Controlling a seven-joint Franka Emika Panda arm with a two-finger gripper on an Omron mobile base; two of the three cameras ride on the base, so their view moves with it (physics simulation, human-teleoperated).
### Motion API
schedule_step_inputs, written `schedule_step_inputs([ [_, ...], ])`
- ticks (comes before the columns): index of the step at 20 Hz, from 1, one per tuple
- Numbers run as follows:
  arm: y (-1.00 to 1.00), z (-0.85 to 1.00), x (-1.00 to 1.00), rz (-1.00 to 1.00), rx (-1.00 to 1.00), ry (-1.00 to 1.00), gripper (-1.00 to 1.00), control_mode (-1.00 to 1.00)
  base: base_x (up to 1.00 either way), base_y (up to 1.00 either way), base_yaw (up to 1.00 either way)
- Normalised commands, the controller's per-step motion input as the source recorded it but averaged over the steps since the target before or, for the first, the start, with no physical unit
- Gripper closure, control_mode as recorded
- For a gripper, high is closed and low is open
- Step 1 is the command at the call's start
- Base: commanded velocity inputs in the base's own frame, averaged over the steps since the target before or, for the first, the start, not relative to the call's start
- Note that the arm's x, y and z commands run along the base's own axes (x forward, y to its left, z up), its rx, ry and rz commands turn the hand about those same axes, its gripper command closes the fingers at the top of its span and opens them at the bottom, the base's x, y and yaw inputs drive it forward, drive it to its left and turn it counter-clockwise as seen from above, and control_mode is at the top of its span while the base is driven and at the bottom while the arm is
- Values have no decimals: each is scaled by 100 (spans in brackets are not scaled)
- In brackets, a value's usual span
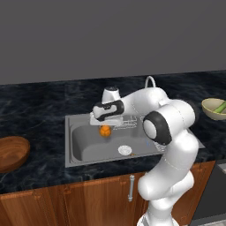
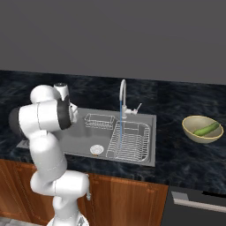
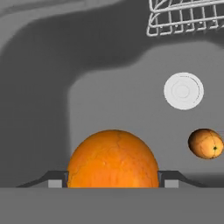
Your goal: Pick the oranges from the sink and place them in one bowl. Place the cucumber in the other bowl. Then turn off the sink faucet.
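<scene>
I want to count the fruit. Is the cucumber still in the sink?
No, the cucumber lies in the olive-yellow bowl on the counter, right of the sink.

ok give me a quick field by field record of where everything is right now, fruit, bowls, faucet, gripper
gripper: above the sink basin, jaws on either side of an orange
held orange: between the fingertips, lifted off the sink floor
second orange: on the sink floor, near the drain
cucumber: lying in the olive-yellow bowl, on the counter right of the sink
wooden bowl: on the counter left of the sink, nothing seen in it
faucet: running, blue stream falling onto the drainer rack
</scene>
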Motion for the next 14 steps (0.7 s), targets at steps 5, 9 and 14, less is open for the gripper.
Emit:
schedule_step_inputs([
  [5,34,73,-13,0,0,-14,100,-100,0,0,0],
  [9,47,61,-20,0,0,-13,100,-100,0,0,0],
  [14,56,53,-24,1,0,-9,100,-100,0,0,0],
])
